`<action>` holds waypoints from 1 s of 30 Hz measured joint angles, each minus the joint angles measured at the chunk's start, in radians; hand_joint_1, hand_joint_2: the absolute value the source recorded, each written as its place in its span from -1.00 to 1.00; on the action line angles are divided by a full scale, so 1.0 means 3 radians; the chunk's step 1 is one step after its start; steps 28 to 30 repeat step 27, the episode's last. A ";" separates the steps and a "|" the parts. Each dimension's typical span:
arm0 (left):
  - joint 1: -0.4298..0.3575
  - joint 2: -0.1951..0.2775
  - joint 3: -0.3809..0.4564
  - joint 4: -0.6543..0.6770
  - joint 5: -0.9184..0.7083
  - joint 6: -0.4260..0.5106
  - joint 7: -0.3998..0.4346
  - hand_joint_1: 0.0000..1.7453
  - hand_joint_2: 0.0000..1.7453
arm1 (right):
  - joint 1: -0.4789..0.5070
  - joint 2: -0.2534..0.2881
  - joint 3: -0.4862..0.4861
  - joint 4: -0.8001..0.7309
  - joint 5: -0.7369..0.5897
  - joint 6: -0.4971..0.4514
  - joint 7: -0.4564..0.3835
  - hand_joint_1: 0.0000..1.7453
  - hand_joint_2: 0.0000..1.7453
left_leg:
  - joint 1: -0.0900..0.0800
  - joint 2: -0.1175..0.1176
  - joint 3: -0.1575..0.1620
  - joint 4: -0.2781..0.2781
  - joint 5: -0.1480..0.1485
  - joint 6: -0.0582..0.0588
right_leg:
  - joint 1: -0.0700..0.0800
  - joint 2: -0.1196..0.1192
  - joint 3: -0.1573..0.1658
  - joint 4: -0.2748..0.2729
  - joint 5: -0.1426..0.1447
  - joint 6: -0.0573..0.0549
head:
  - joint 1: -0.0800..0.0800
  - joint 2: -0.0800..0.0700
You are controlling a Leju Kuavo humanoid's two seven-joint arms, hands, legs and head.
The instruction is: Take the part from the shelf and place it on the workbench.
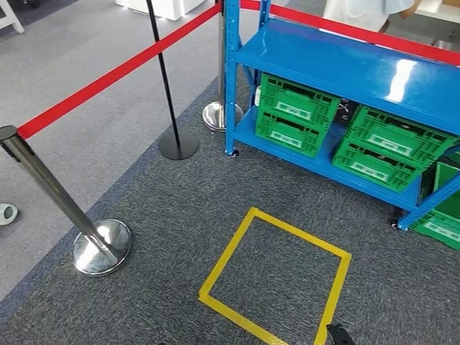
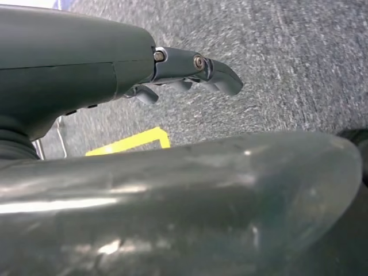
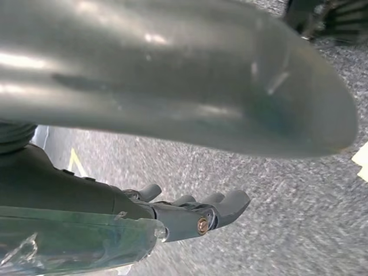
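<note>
Hanging empty: left hand (image 2: 191,72); right hand (image 3: 195,213) | shelf (image 1: 347,68) cut off

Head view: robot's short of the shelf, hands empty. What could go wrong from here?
1. The barrier post and its red belt stand near on the left; a wide turn could clip them.
2. The green crates sit under the shelf's blue top board, so reaching in may knock an arm.
3. Stopping outside the yellow tape square may leave the crates beyond reach.
</note>
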 joint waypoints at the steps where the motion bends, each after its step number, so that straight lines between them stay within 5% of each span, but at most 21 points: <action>1: 0.0002 0.0001 -0.0007 0.0000 0.0008 -0.0009 0.0000 -1.00 -1.00 | 0.0006 0.0000 -0.0001 0.0000 -0.0005 -0.0003 0.0001 -1.00 -1.00 | -0.0002 0.0045 0.0003 0.0001 -0.0005 0.0000 | 0.0000 -0.0009 -0.0030 0.0078 -0.0004 0.0001 | 0.0001 0.0000; 3: -0.0002 0.0001 -0.0014 0.0000 0.0032 -0.0036 0.0008 -1.00 -1.00 | 0.0021 -0.0002 -0.0004 0.0000 -0.0016 -0.0006 0.0005 -1.00 -1.00 | 0.0000 0.0124 0.0021 0.0001 -0.0019 -0.0013 | 0.0001 -0.0042 0.0124 -0.0189 0.0168 -0.0004 | 0.0002 0.0000; 6: -0.0008 0.0005 -0.0014 0.0000 0.0057 -0.0067 0.0029 -1.00 -1.00 | 0.0005 -0.0006 -0.0009 -0.0001 -0.0031 -0.0006 0.0022 -1.00 -1.00 | -0.0014 0.0223 0.0062 0.0008 -0.0055 -0.0066 | 0.0022 -0.0237 0.0513 -0.0883 0.0428 -0.0040 | 0.0000 0.0000; 7: -0.0012 0.0007 -0.0014 0.0000 0.0049 -0.0069 0.0040 -1.00 -1.00 | -0.0002 -0.0006 -0.0010 -0.0001 -0.0032 -0.0004 0.0028 -1.00 -1.00 | -0.0021 0.0253 0.0070 0.0010 -0.0063 -0.0085 | 0.0032 -0.0265 0.0557 -0.0969 0.0441 -0.0059 | -0.0005 0.0000; 9: -0.0024 0.0011 -0.0015 0.0000 0.0027 -0.0064 0.0062 -1.00 -1.00 | 0.0000 -0.0005 -0.0010 -0.0001 -0.0028 0.0000 0.0032 -1.00 -1.00 | -0.0021 0.0310 0.0081 0.0005 -0.0071 -0.0117 | 0.0039 -0.0193 0.0547 -0.0979 0.0439 -0.0101 | -0.0017 0.0000; 12: -0.0033 0.0016 -0.0017 0.0000 0.0025 -0.0050 0.0069 -1.00 -1.00 | 0.0003 0.0000 -0.0012 -0.0001 -0.0014 0.0009 0.0017 -1.00 -1.00 | -0.0006 0.0139 -0.0021 0.0248 -0.0248 -0.0166 | 0.0018 -0.0082 0.0545 -0.0991 0.0454 -0.0153 | -0.0034 0.0000; 14: -0.0027 0.0023 -0.0011 0.0000 0.0037 -0.0045 0.0069 -1.00 -1.00 | -0.0014 0.0007 -0.0012 -0.0001 -0.0001 0.0017 -0.0004 -1.00 -1.00 | -0.0002 0.0003 -0.0257 0.0724 -0.0474 -0.0177 | 0.0014 0.0000 0.0532 -0.0991 0.0463 -0.0178 | -0.0048 0.0000; 16: -0.0018 0.0036 -0.0005 0.0000 0.0039 -0.0041 0.0070 -1.00 -1.00 | -0.0015 0.0016 -0.0011 -0.0001 0.0013 0.0021 -0.0015 -1.00 -1.00 | -0.0001 -0.0026 -0.0439 0.1043 -0.0541 -0.0175 | 0.0014 0.0098 0.0526 -0.0991 0.0468 -0.0186 | -0.0050 0.0000; 18: -0.0017 0.0047 -0.0004 0.0000 0.0027 -0.0031 0.0076 -1.00 -1.00 | -0.0007 0.0022 -0.0011 -0.0001 0.0022 0.0015 -0.0010 -1.00 -1.00 | 0.0002 -0.0054 -0.0391 0.0880 -0.0353 -0.0164 | 0.0009 0.0202 0.0530 -0.0990 0.0475 -0.0178 | -0.0051 0.0000; 21: -0.0023 0.0060 -0.0007 0.0000 0.0017 -0.0022 0.0114 -1.00 -1.00 | -0.0014 0.0023 -0.0011 -0.0001 0.0024 0.0001 0.0007 -1.00 -1.00 | 0.0025 -0.0287 -0.0116 0.0248 -0.0048 -0.0146 | 0.0008 0.0348 0.0514 -0.0977 0.0484 -0.0133 | -0.0063 0.0000; 23: -0.0029 0.0062 -0.0006 0.0000 0.0030 -0.0032 0.0142 -1.00 -1.00 | -0.0010 0.0023 -0.0011 -0.0001 0.0024 -0.0011 0.0010 -1.00 -1.00 | 0.0029 -0.0361 -0.0051 0.0077 -0.0019 -0.0119 | 0.0011 0.0430 0.0483 -0.0980 0.0490 -0.0090 | -0.0067 0.0000; 24: -0.0032 0.0061 -0.0005 0.0000 0.0038 -0.0039 0.0150 -1.00 -1.00 | 0.0002 0.0023 -0.0011 -0.0001 0.0025 -0.0015 0.0012 -1.00 -1.00 | 0.0031 -0.0324 -0.0047 0.0065 -0.0018 -0.0094 | 0.0005 0.0464 0.0472 -0.0991 0.0497 -0.0070 | -0.0066 0.0000; 27: -0.0037 0.0059 -0.0003 0.0000 0.0044 -0.0039 0.0156 -1.00 -1.00 | 0.0031 0.0027 -0.0011 0.0000 0.0025 -0.0022 0.0015 -1.00 -1.00 | 0.0036 -0.0227 -0.0041 0.0050 -0.0001 -0.0033 | 0.0008 0.0340 0.0420 -0.0908 0.0432 -0.0036 | -0.0045 0.0000; 30: -0.0037 0.0059 -0.0003 0.0000 0.0044 -0.0039 0.0156 -1.00 -1.00 | 0.0031 0.0027 -0.0011 0.0000 0.0025 -0.0022 0.0015 -1.00 -1.00 | 0.0036 -0.0227 -0.0041 0.0050 -0.0001 -0.0033 | 0.0008 0.0340 0.0420 -0.0908 0.0432 -0.0036 | -0.0045 0.0000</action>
